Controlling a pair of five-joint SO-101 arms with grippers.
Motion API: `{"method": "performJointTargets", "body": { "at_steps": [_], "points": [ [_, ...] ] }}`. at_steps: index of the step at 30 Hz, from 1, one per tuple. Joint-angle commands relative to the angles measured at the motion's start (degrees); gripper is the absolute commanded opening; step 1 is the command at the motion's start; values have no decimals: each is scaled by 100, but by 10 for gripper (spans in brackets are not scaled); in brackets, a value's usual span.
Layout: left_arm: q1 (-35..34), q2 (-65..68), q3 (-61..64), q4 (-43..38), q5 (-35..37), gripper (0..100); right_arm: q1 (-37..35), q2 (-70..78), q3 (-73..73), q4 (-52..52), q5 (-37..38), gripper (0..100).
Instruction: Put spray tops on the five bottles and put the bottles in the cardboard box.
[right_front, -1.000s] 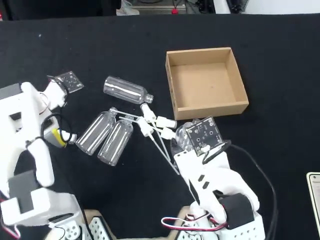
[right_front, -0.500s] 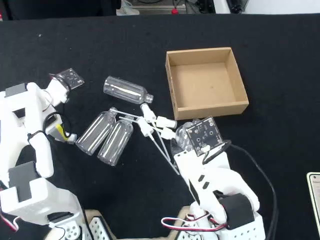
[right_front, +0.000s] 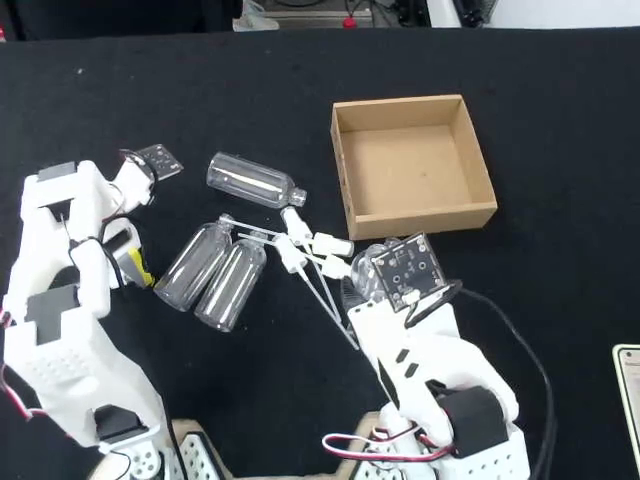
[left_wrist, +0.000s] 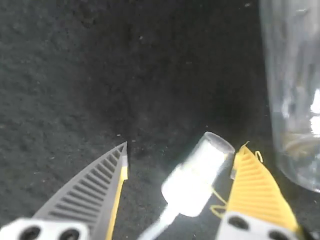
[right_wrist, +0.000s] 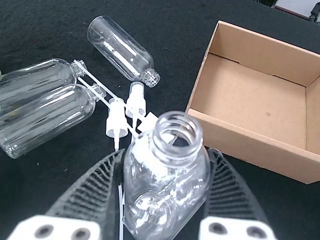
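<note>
Barely begun: nothing in cardboard box (right_front: 415, 165). Near it, gripping uncapped bottle (right_wrist: 166, 192) with right end effector (right_wrist: 165, 151); straddling spray top (left_wrist: 195, 176) with left end effector (left_wrist: 182, 150), jaws apart.

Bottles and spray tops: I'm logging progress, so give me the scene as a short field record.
Box: cardboard box, nothing in it
Right gripper: shut on an uncapped bottle
Left gripper: open, astride a spray top
Table: three uncapped bottles lying, loose spray tops beside them
Capped bottles: none seen
</note>
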Motion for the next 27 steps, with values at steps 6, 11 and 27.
{"method": "performJointTargets", "body": {
  "at_steps": [6,11,27],
  "points": [
    [-558,624,-1156,9,97,320,-53,-31,-48,-211,18,134],
    [-769,624,-1218,290,185,227,-53,-31,-48,-211,18,134],
    [-2818,695,-2264,791,3112,91,-53,-31,-40,-211,18,134]
  ]
}}
